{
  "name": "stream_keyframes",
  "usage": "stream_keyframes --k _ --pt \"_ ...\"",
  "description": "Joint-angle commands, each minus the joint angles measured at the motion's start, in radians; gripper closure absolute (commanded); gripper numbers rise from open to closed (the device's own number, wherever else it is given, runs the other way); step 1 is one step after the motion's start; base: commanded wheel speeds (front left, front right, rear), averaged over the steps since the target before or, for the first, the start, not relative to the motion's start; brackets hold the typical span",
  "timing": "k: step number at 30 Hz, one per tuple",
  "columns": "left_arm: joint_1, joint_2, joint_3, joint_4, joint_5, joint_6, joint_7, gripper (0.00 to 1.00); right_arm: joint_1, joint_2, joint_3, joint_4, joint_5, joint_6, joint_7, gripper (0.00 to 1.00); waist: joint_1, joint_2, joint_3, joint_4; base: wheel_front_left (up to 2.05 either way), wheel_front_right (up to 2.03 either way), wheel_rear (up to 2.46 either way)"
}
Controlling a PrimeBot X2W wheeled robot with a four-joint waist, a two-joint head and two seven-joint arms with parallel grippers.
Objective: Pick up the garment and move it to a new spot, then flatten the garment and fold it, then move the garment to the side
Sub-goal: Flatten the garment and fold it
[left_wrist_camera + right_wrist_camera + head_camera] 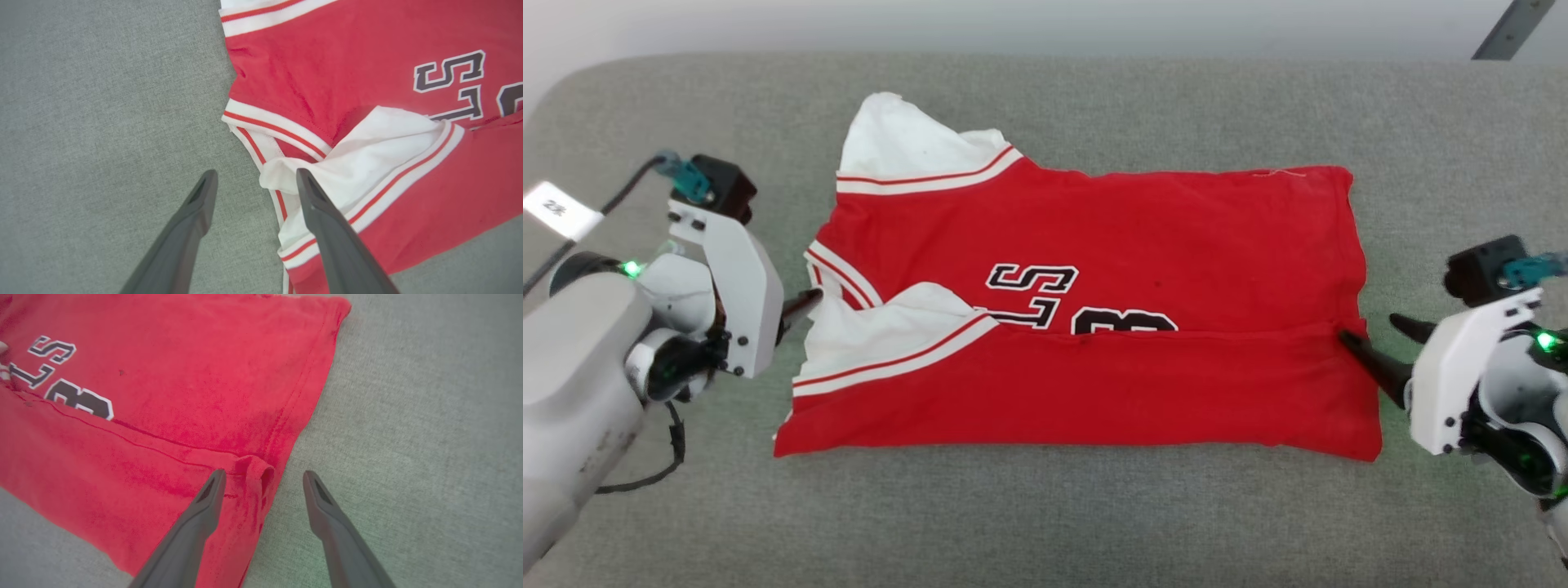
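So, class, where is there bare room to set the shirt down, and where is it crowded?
Bare: the cushion in front of and behind the shirt. Crowded: its two ends, by the left gripper and right gripper.

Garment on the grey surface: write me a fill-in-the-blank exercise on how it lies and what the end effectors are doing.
1. The garment has a red body and ____ sleeves.
2. Its near long edge is ____ over, partly hiding the lettering.
3. The left end effector is by the sleeves, jaws ____.
4. The right end effector is at the opposite end, holding ____.
Missing words: white; folded; open; nothing.
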Motion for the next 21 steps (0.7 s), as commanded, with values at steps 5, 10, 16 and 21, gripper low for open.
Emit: stream_keyframes --k 5,10,16,21 --pt "0.035 0.035 0.021 -0.084 -0.050 0.074 0.046 0.00 0.077 -0.002 -0.094 -0.055 -0.046 -0.002 -0.105 0.00 0.0000 0.0000 -0.036 0.022 0.00 0.00 0.00" --pt "0.080 0.075 0.018 -0.217 -0.103 0.162 0.131 0.00 0.159 0.044 -0.229 -0.108 -0.134 -0.002 -0.230 0.00 0.0000 0.0000 -0.055 0.030 0.00 0.00 0.00" --pt "0.137 0.117 0.018 -0.362 -0.171 0.266 0.206 0.00 0.255 0.144 -0.369 -0.219 -0.247 -0.002 -0.316 0.00 0.0000 0.0000 -0.059 0.021 0.00 0.00 0.00" --pt "0.173 0.138 0.009 -0.400 -0.193 0.327 0.240 0.00 0.316 0.233 -0.446 -0.308 -0.321 -0.002 -0.353 0.00 0.0000 0.0000 -0.052 0.001 0.00 0.00 0.00"
